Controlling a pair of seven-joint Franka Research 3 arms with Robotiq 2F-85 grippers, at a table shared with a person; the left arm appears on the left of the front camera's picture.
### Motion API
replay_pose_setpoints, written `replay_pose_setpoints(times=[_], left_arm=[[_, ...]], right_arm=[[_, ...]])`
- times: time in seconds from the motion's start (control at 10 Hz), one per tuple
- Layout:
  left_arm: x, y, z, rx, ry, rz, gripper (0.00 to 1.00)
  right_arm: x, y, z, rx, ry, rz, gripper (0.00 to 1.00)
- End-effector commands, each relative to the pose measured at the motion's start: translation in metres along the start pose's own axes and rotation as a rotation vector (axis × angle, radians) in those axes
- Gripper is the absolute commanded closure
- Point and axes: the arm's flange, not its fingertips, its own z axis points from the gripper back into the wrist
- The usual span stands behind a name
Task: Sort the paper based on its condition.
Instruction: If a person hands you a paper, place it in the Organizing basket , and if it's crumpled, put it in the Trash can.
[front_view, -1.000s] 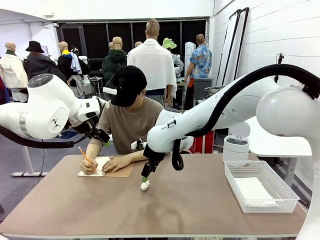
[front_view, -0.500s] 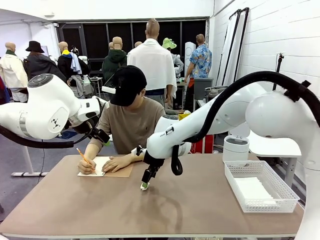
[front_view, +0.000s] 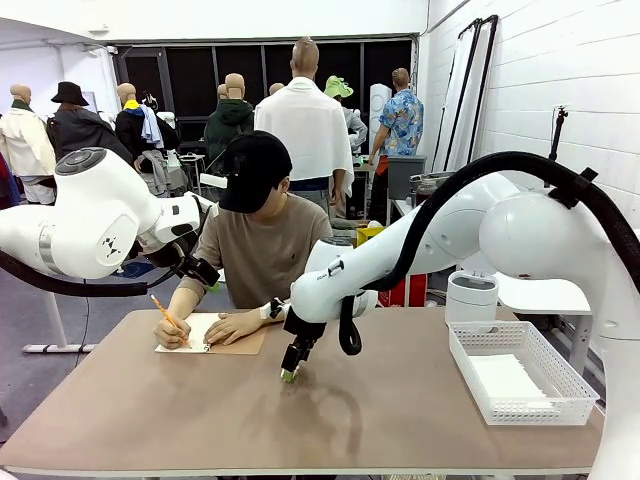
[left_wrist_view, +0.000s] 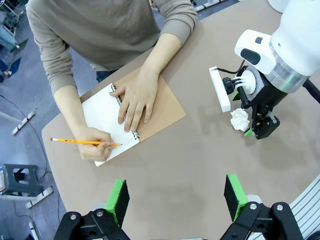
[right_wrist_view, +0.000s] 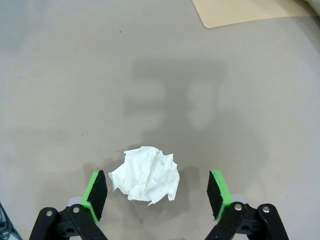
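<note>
Crumpled paper (right_wrist_view: 145, 172) on table (right_wrist_view: 75, 75), lying between right gripper (right_wrist_view: 156, 192) fingers, jaws spread wide apart

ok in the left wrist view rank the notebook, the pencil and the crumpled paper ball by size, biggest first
1. open spiral notebook, clearly largest
2. yellow pencil, longer than the ball but far thinner
3. crumpled paper ball, smallest

White brick wall (front_view: 560, 60), dark windows (front_view: 190, 75), grey floor (front_view: 20, 330), brown table (front_view: 400, 420)
</note>
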Motion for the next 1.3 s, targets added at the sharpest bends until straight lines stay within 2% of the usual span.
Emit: replay_pose_setpoints(times=[0.0, 0.3, 0.4, 0.5, 0.6, 0.7, 1.0, 1.2], left_arm=[[-0.0012, 0.0012, -0.0001, -0.002, 0.0, 0.001, 0.0], [-0.0012, 0.0012, -0.0001, -0.002, 0.0, 0.001, 0.0], [-0.0012, 0.0012, -0.0001, -0.002, 0.0, 0.001, 0.0], [-0.0012, 0.0012, -0.0001, -0.002, 0.0, 0.001, 0.0], [-0.0012, 0.0012, -0.0001, -0.002, 0.0, 0.001, 0.0], [-0.0012, 0.0012, -0.0001, -0.002, 0.0, 0.001, 0.0], [-0.0012, 0.0012, -0.0001, -0.002, 0.0, 0.001, 0.0], [-0.0012, 0.0012, -0.0001, -0.002, 0.0, 0.001, 0.0]], right_arm=[[0.0105, -0.0002, -0.0009, -0.015, 0.026, -0.006, 0.0], [0.0146, -0.0008, -0.0033, 0.002, 0.031, -0.002, 0.0], [0.0163, 0.0001, -0.0017, 0.005, 0.022, -0.001, 0.16], [0.0176, 0.0004, -0.0015, -0.001, 0.024, 0.0, 0.25], [0.0186, 0.0005, -0.0009, 0.001, 0.021, 0.0, 0.25], [0.0196, -0.0002, -0.0013, 0.007, 0.029, -0.005, 0.35], [0.0191, 0.0002, -0.0006, 0.001, 0.055, -0.015, 0.84], [0.0175, 0.0007, -0.0002, 0.002, 0.059, -0.021, 0.87]])
